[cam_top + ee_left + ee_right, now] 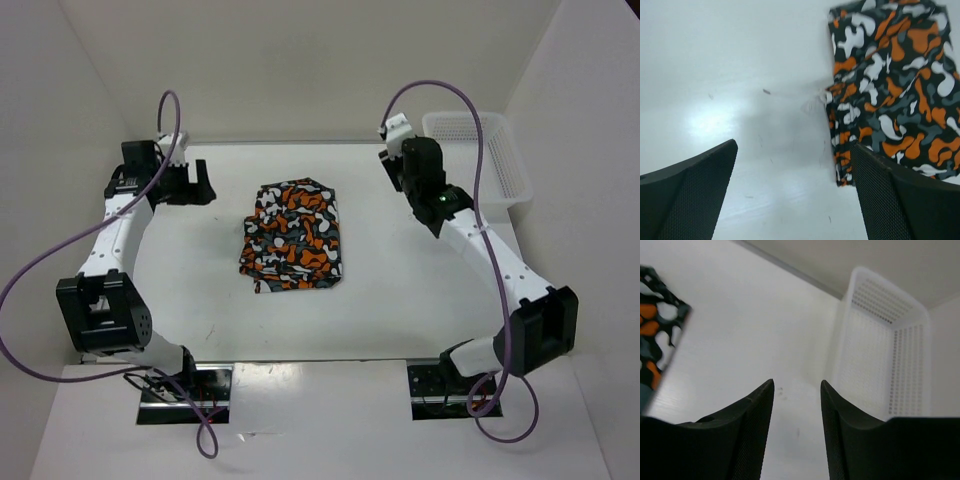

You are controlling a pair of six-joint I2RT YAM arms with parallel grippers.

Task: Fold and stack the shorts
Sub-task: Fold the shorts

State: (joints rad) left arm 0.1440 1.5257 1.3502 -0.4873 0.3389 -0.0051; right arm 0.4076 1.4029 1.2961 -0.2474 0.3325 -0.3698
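On the white table [400, 300], near its middle, lie the shorts [295, 237], folded into a flat packet that neither of my hands touches. The mesh basket [490, 160] stands at the far right. My left gripper [795, 150] hovers just left of the shorts, spread wide and empty. My right gripper [797, 385] is near the basket, fingers parted, nothing between them.
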